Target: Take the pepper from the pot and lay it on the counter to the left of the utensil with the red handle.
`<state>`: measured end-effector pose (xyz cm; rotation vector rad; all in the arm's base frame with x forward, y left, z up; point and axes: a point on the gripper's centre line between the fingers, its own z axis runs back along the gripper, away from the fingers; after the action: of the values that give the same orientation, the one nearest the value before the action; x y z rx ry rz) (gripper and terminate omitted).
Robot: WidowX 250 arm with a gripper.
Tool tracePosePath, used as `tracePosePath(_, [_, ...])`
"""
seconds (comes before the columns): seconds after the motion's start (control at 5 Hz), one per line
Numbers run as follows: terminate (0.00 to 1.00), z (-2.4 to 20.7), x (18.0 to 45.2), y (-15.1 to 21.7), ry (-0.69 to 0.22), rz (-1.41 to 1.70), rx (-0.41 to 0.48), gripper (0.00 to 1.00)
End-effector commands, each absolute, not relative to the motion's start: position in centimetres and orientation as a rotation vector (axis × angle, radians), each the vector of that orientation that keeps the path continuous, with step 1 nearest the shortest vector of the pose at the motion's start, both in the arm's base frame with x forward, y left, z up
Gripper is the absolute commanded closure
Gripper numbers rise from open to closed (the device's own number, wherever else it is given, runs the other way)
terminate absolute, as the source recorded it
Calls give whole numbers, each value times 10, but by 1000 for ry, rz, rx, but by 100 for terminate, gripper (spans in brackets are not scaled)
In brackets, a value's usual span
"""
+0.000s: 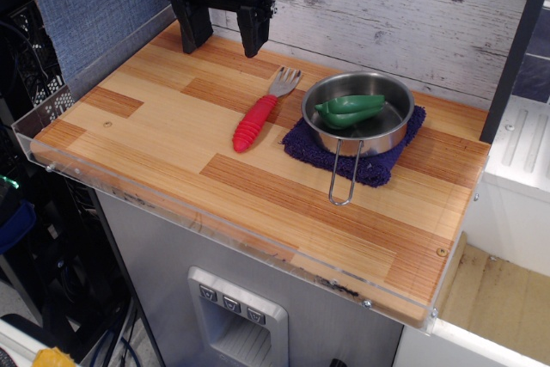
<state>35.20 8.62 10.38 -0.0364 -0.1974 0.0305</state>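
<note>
While the pepper [349,110] lies inside the pot [358,113], none of the task looks done. It rests across the pan's middle, reaching toward the left wall, and nothing is touching it. It is a small, glossy green piece with a lobed, slightly elongated outline; a darker fold runs along its length, and its pale cut face is not clearly turned to the camera. It looks light, smooth plastic, so I judge it may slip if pinched on the rounded lobes.

Around it, the shiny steel pot sits on a dark purple cloth [375,164], with its wire-loop handle [345,173] stretching toward the near edge of the tabletop [163,139]. Just left of the pot lies the utensil with the red handle [260,116], prongs pointing to the back wall and the ribbed handle slanting toward the front. Left of that fork the striped wood is bare, and that is where the pepper must go.

At the back left, well apart from the pot, the claw [221,30] hangs above the tabletop with its two black fingers spread and nothing between them. Reaching, grasping, lifting and placing are all left to do.
</note>
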Motion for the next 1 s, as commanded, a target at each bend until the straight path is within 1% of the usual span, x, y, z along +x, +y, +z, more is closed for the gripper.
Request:
tracePosePath(0.0, [0,104,352,86,-197,31,-36,0])
tracePosePath(0.4, [0,104,352,86,-197,31,-36,0])
tracePosePath(0.6, [0,93,360,85,-194,5,-69,0])
tracePosePath(0.8, [0,86,369,52,-193,-39,-86,0])
